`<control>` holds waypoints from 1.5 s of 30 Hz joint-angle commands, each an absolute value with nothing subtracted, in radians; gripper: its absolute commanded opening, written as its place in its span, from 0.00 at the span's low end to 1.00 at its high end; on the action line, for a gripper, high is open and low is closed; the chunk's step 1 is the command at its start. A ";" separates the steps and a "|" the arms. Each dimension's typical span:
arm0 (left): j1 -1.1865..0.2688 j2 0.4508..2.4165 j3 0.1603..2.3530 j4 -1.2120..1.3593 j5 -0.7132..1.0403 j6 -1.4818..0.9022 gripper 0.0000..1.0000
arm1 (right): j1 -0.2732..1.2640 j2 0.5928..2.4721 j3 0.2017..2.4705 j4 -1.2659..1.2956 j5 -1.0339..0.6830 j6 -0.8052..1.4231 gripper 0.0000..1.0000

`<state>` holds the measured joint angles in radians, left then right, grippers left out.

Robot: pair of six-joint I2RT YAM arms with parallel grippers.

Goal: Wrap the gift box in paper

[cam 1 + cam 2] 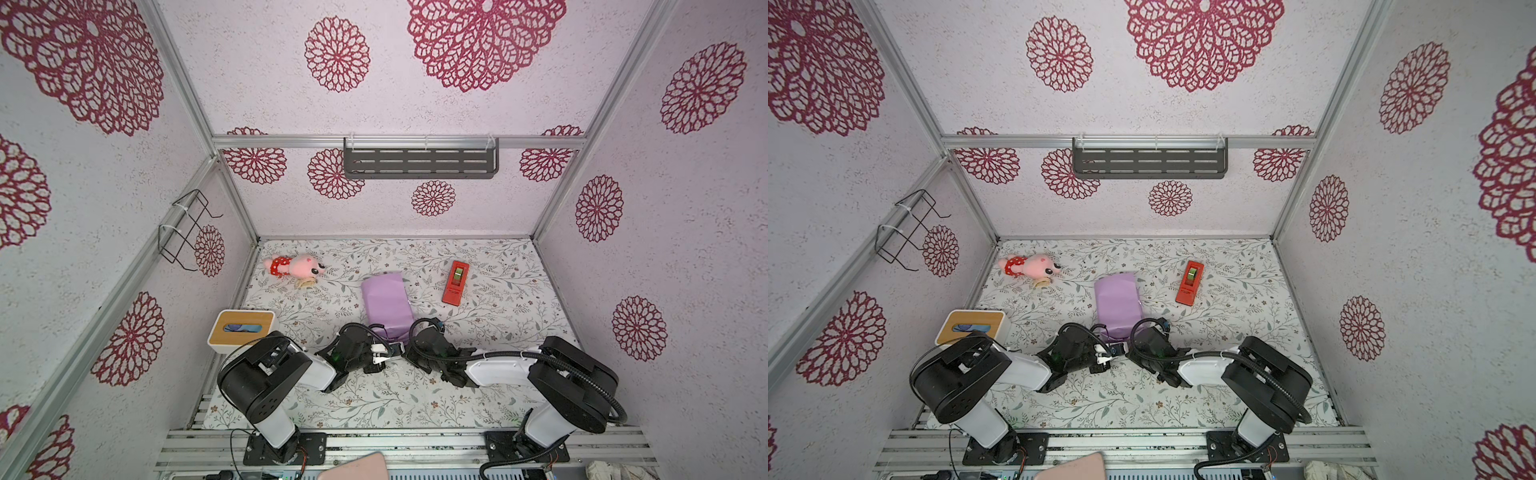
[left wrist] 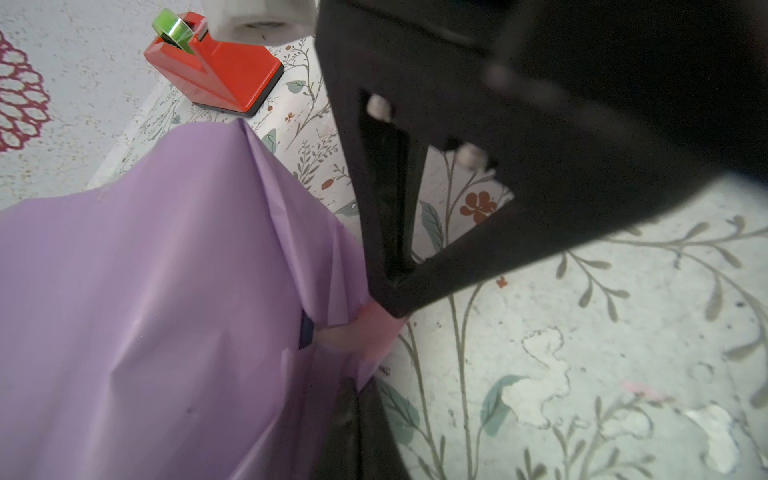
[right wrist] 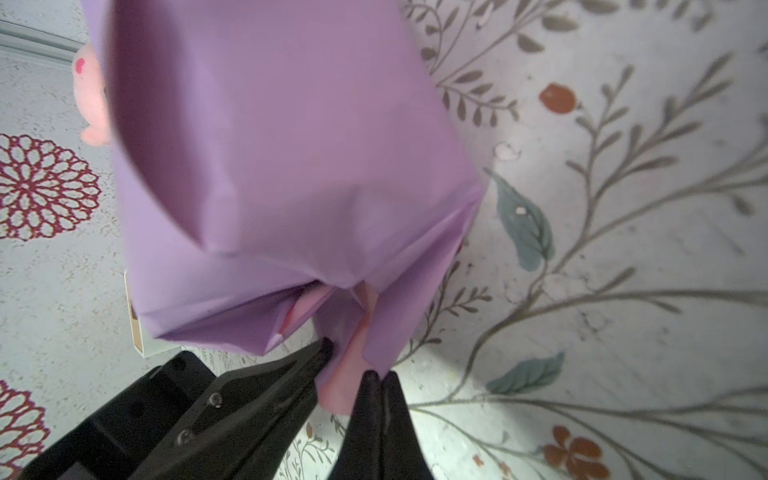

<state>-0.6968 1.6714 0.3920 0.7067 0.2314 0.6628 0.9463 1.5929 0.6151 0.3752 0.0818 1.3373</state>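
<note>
At near centre, left gripper (image 3: 326, 347) and right gripper (image 3: 379, 378) were pinched shut on thin lilac-purple paper (image 1: 384, 301) flap; matte navy-blue cuboid gift box (image 2: 306, 330) mostly covered, near end looked unsealed.

1. A pink plush toy (image 1: 296, 266) is being shown at the floral table's (image 1: 511, 299) far left.
2. A red tape dispenser (image 1: 456, 283) is being shown right of centre.
3. A wooden-topped tissue box (image 1: 241, 331) is being shown near left.

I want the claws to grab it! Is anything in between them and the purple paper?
Nothing visible is in the way. The left gripper and right gripper both pinch the paper at its near end. The tape dispenser sits off to the side.
</note>
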 commanded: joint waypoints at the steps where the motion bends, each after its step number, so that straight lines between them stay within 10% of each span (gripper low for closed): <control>1: -0.709 1.683 0.387 0.706 0.285 0.704 0.00 | 0.935 1.547 0.628 0.443 0.091 1.361 0.00; 11: -0.702 1.680 0.391 0.701 0.319 0.683 0.00 | 0.912 1.529 0.620 0.443 0.078 1.340 0.00; 28: -0.687 1.662 0.355 0.842 0.284 0.501 0.00 | 0.823 1.334 0.737 0.072 0.152 0.919 0.35; 36: -0.687 1.659 0.329 0.898 0.254 0.429 0.00 | 0.703 1.538 0.938 -0.003 0.078 0.640 0.61; 45: -0.683 1.649 0.335 0.897 0.207 0.337 0.00 | 0.704 1.632 0.926 0.047 -0.024 0.613 0.67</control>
